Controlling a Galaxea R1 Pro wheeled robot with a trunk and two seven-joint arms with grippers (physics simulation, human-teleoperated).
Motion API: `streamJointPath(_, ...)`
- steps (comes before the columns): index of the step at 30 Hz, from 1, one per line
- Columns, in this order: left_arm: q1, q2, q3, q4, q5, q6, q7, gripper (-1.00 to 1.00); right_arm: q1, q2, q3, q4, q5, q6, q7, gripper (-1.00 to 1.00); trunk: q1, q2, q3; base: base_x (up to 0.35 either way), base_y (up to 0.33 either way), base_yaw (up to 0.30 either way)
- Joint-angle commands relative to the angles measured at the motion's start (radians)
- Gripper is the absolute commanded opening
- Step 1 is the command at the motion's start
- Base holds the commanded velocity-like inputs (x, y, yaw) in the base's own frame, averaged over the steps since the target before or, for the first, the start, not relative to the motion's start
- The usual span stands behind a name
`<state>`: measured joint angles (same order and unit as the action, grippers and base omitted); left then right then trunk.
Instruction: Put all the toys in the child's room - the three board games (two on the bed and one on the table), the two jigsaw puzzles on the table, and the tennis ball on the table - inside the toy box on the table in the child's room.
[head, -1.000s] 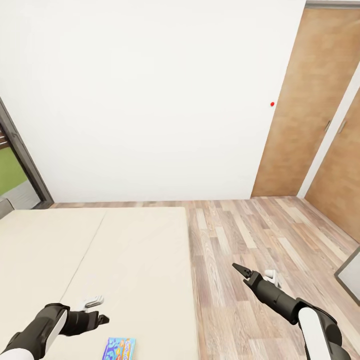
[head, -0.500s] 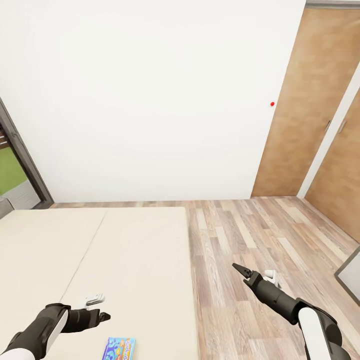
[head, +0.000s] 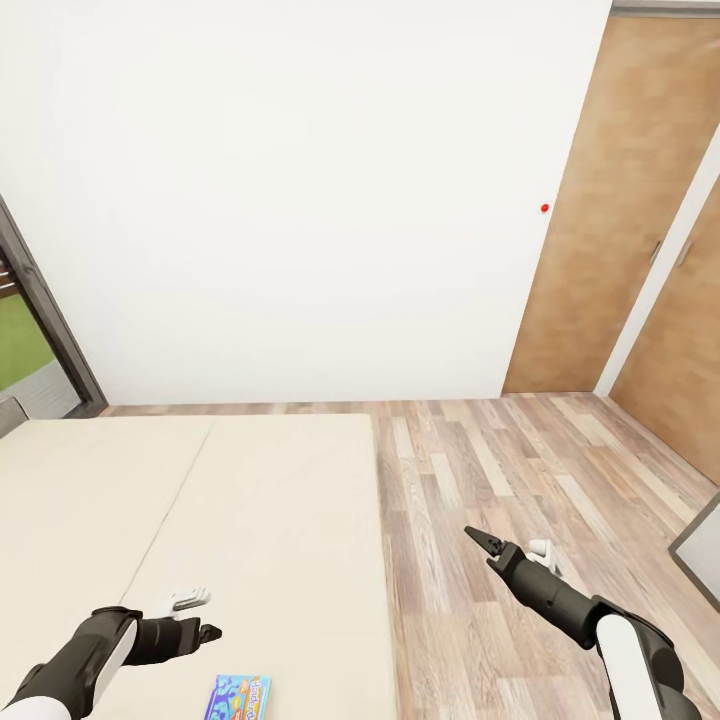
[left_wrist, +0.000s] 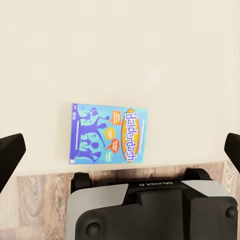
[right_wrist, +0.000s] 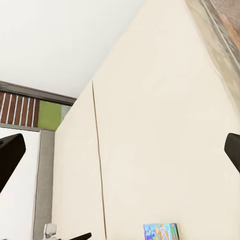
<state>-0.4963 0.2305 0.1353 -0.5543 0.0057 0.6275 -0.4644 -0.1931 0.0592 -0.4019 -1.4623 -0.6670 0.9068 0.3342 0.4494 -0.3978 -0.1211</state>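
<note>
One blue board game (head: 240, 697) lies flat on the cream bed (head: 200, 520), close to the bed's near edge. In the left wrist view its lid reads "Balderdash" (left_wrist: 108, 133). My left gripper (head: 205, 633) hovers over the bed just beyond the box, open, its fingertips (left_wrist: 10, 155) spread wide with nothing between them. My right gripper (head: 482, 543) hangs over the wood floor to the right of the bed, open and empty. From the right wrist, the blue board game (right_wrist: 160, 231) shows small on the bed (right_wrist: 150, 130).
A white wall (head: 300, 200) stands behind the bed. Brown wooden doors (head: 610, 220) are at the right, a dark-framed window (head: 40, 320) at the left. Wood-plank floor (head: 520, 470) runs beside the bed. A grey-edged object (head: 700, 555) juts in at the right.
</note>
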Motion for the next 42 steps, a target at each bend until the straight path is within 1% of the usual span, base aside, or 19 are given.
streamJointPath(1,-0.001,0.000,0.004,-0.001,0.000,0.008,-0.004,1.00,-0.001,0.001,-0.003,0.000,0.006,0.006,0.008,1.00,0.001,-0.002,-0.002,0.000,0.000,0.000)
streamJointPath(10,-0.001,0.000,0.006,-0.001,0.002,0.006,-0.003,1.00,-0.001,0.001,-0.004,0.002,0.003,0.006,0.006,1.00,0.001,-0.002,-0.010,0.000,0.000,0.000)
streamJointPath(42,-0.001,0.001,0.006,-0.007,0.002,0.003,-0.002,1.00,-0.001,0.001,-0.003,0.004,0.004,0.006,-0.009,1.00,0.001,-0.002,-0.061,0.000,0.000,0.000)
